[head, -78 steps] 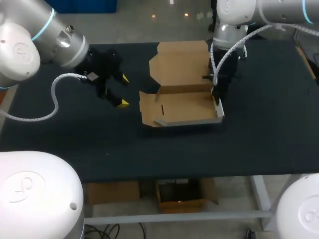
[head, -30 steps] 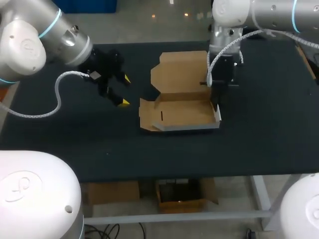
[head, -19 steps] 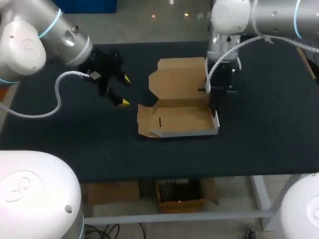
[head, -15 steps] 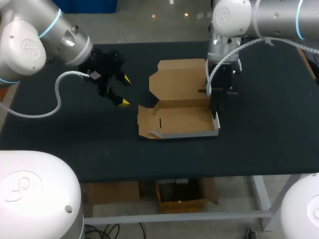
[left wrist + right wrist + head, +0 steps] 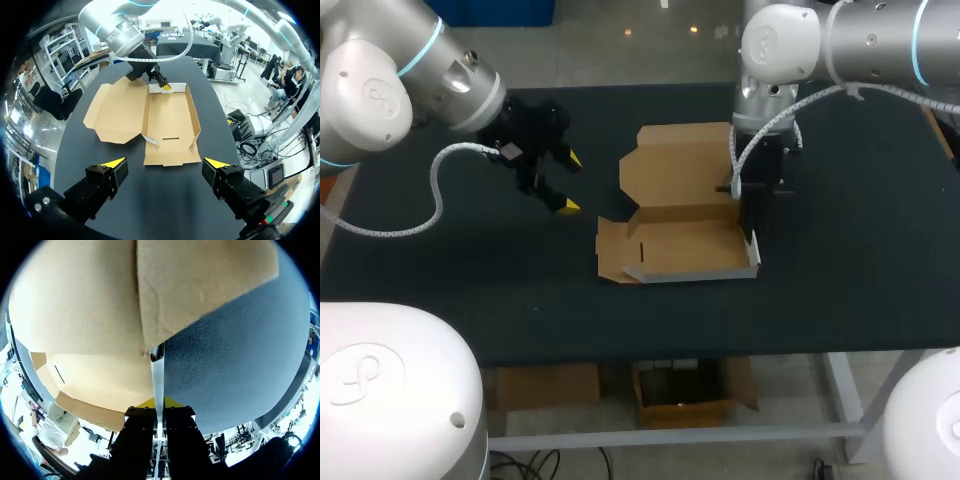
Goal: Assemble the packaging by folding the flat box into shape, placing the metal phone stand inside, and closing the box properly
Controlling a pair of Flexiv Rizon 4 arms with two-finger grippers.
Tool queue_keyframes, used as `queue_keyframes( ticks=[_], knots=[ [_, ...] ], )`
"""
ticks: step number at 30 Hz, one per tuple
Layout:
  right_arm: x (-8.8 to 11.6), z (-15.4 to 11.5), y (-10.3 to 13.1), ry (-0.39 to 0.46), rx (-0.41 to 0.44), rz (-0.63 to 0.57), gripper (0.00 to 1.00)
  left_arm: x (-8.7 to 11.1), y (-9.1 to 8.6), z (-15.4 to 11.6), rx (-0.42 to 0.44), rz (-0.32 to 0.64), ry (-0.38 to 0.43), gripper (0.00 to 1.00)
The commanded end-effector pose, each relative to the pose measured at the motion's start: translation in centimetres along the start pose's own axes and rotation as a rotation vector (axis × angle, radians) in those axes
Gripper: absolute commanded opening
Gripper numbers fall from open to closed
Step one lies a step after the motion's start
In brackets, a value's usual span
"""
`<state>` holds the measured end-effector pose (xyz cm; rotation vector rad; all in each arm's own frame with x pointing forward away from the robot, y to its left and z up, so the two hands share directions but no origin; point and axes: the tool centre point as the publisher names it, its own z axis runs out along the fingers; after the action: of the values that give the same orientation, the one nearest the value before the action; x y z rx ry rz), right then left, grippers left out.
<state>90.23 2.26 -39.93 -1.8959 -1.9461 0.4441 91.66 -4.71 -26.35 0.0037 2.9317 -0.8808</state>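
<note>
Where the dark tabletop (image 5: 470, 270) carries the half-folded cardboard box (image 5: 680, 215), lid lying flat, your right end effector (image 5: 159, 402) pinches its right side wall. Your left end effector (image 5: 568, 182): fingers spread wide, empty, well apart from the box's left flap.

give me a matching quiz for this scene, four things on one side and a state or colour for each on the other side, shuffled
Things:
1. left jaws
2. right jaws
3. lid
4. table

States:
A. dark
B. shut on the side wall
C. folded back, open
D. open, apart from the box

Pairs: 1-D, 2-B, 3-C, 4-A
</note>
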Motion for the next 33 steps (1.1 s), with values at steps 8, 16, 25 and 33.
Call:
queue_keyframes(
  ticks=[8, 16, 25, 33],
  knots=[
    [0.10, 0.49, 0.19, -0.008, -0.039, 0.029, 0.06, -0.05, -0.06, -0.04, -0.005, -0.001, 0.003, 1.00],
    [0.11, 0.56, 0.27, -0.004, -0.092, 0.043, 0.07, -0.05, -0.06, -0.04, -0.005, -0.001, 0.003, 1.00],
    [0.20, 0.78, 0.42, -0.004, -0.160, 0.071, 0.08, -0.05, -0.06, -0.04, -0.005, -0.001, 0.003, 1.00],
    [0.05, 0.91, 0.52, -0.005, -0.240, 0.113, 0.08, -0.05, -0.06, -0.04, -0.005, -0.001, 0.003, 1.00]
  ],
)
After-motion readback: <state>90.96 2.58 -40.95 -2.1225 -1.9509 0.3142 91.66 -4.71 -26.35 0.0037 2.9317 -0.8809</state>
